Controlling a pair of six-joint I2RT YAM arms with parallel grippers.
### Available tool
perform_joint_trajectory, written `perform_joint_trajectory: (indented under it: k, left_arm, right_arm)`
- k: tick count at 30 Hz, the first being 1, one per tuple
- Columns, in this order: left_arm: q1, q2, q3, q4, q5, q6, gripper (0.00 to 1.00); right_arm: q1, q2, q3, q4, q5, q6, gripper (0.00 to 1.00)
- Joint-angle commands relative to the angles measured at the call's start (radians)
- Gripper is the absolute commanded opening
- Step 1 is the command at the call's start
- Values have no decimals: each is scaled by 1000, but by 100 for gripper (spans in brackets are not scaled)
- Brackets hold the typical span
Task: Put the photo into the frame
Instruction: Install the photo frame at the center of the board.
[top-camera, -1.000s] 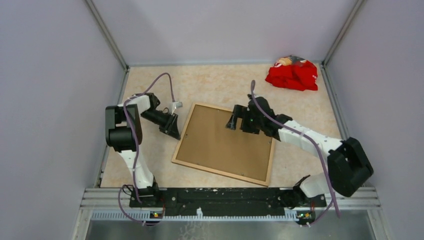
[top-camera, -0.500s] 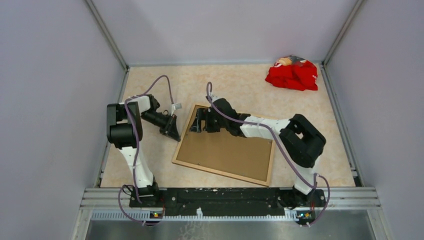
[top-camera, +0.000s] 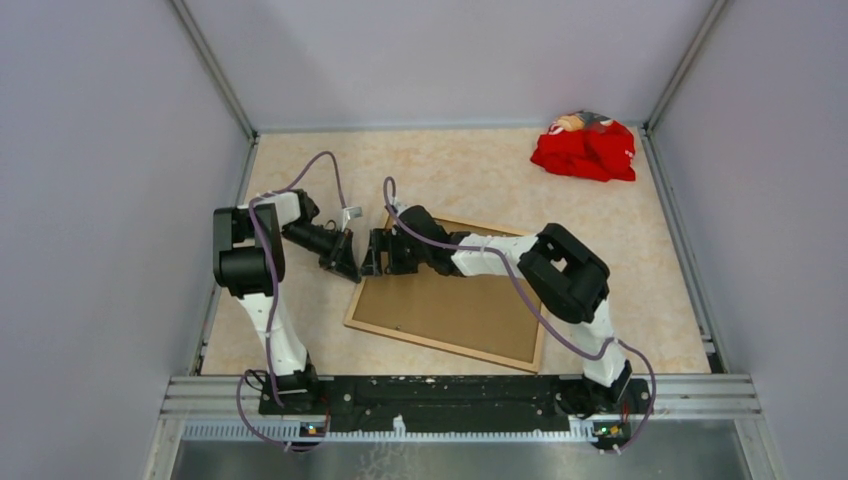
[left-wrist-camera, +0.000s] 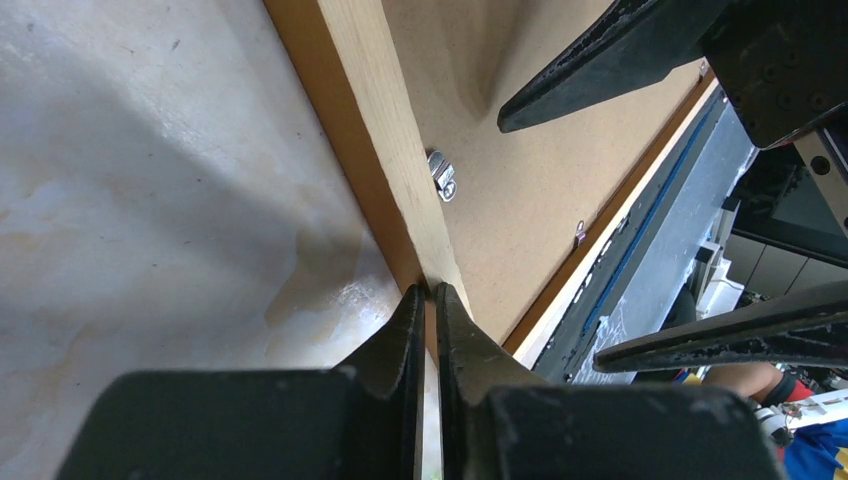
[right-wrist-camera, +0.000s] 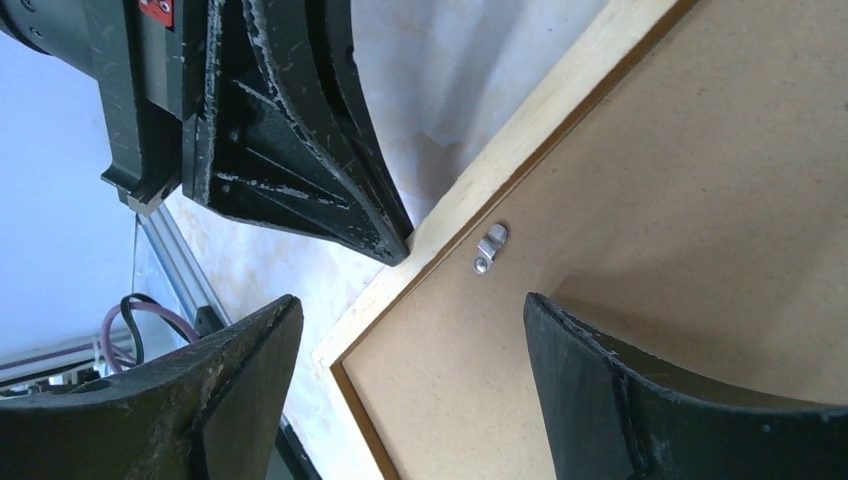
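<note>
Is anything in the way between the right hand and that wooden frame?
The left hand's fingertips are. The right hand hangs open straight over the frame's left edge, one finger above the table, the other above the backing board beside a small clip. The left hand, shut, touches that edge from outside.

Frame (left-wrist-camera: 385, 130) back: pale bare wood, smooth, matt. Backing board (right-wrist-camera: 650, 250): brown fibreboard, matt, finely grainy. Clip (right-wrist-camera: 490, 248): shiny metal. Table (left-wrist-camera: 150, 200): beige marbled, slight gloss. Jaws: black plastic, scuffed. Cloth (top-camera: 585, 150): red, crumpled.
</note>
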Motion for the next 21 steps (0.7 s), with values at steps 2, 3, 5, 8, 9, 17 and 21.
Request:
perform_joint_trajectory:
  k: [2, 3, 5, 8, 9, 17, 21]
  left_arm:
    - [-11, -3, -21, 79, -29, 17, 9]
    - [-10, -3, -20, 79, -30, 17, 9]
    - [-10, -5, -19, 79, -31, 15, 9]
    - [-11, -7, -16, 79, -30, 14, 8]
    - [-11, -6, -16, 79, -29, 14, 8]
    - [-10, -5, -16, 76, -25, 16, 7]
    - [-10, -5, -19, 76, -25, 18, 7]
  right_arm:
    - [9, 38, 55, 63, -28, 20, 81]
    - [10, 43, 56, 65, -30, 24, 80]
    - [11, 53, 55, 73, -37, 29, 80]
    - [12, 66, 55, 83, -41, 39, 80]
    - [13, 71, 55, 86, -42, 42, 80]
    - [14, 99, 67, 95, -48, 51, 80]
    - [14, 114, 78, 98, -54, 53, 80]
